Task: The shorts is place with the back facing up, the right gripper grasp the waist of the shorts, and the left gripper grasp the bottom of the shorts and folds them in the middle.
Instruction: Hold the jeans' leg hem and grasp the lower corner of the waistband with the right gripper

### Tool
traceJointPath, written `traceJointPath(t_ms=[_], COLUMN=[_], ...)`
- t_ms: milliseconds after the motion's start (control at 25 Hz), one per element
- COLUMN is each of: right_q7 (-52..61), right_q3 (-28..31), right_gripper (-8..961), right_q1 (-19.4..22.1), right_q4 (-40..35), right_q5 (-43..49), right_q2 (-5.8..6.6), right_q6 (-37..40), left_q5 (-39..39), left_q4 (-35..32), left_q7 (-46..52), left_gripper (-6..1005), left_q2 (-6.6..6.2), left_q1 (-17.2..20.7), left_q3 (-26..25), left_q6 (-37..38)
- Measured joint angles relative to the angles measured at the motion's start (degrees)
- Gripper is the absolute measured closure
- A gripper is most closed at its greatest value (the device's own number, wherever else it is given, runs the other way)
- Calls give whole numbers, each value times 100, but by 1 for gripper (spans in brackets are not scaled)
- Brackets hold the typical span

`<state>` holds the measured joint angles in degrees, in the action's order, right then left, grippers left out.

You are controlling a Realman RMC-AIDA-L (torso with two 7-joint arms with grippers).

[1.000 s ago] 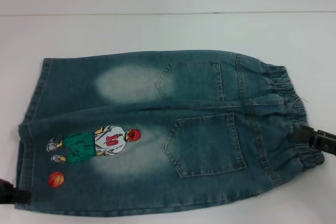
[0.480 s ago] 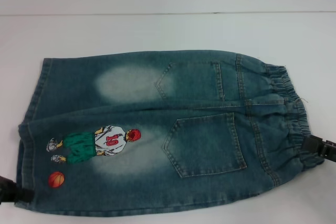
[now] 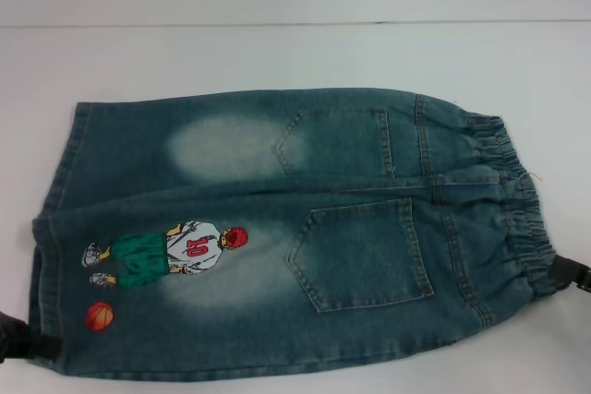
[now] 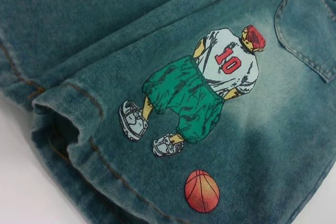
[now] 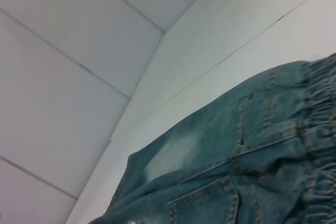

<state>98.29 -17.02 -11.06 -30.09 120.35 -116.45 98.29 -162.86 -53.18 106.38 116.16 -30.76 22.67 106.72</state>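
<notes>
The blue-green denim shorts (image 3: 277, 228) lie flat on the white table, back up, with both back pockets showing. The gathered elastic waist (image 3: 517, 209) is at the right and the flat leg hems (image 3: 51, 228) at the left. The basketball player print (image 3: 175, 251) and orange ball (image 3: 99, 316) are on the near leg. My left gripper (image 3: 26, 343) shows as a black part at the near hem corner, touching the cloth. My right gripper (image 3: 572, 276) shows as a black part at the picture's right edge, beside the near end of the waist. The left wrist view shows the print (image 4: 210, 87) and hem (image 4: 79, 140) close up; the right wrist view shows the waist (image 5: 320, 108).
The white table (image 3: 295, 53) stretches behind the shorts to a back edge line, with a pale wall beyond it. Bare table also shows to the right of the waist and in a thin strip along the front.
My right gripper has drawn back to the right, off the waistband toward the picture's edge. My left gripper has stayed almost still at the hem corner. The shorts have not moved.
</notes>
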Motion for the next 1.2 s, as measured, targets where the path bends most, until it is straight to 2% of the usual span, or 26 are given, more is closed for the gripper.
traceJointPath(t_ms=[720, 1200], right_q7=[162, 315], right_q3=[147, 200], right_gripper=[42, 42], right_q1=[206, 107], right_q4=[49, 226], right_q5=[6, 6], right_q2=[64, 150], right_q6=[-295, -344], left_q5=[57, 61], left_q4=[91, 143], left_q7=[6, 6], left_gripper=[905, 909], left_q2=[-10, -19], left_q1=[-58, -139], left_q3=[0, 4], left_q6=[-53, -98])
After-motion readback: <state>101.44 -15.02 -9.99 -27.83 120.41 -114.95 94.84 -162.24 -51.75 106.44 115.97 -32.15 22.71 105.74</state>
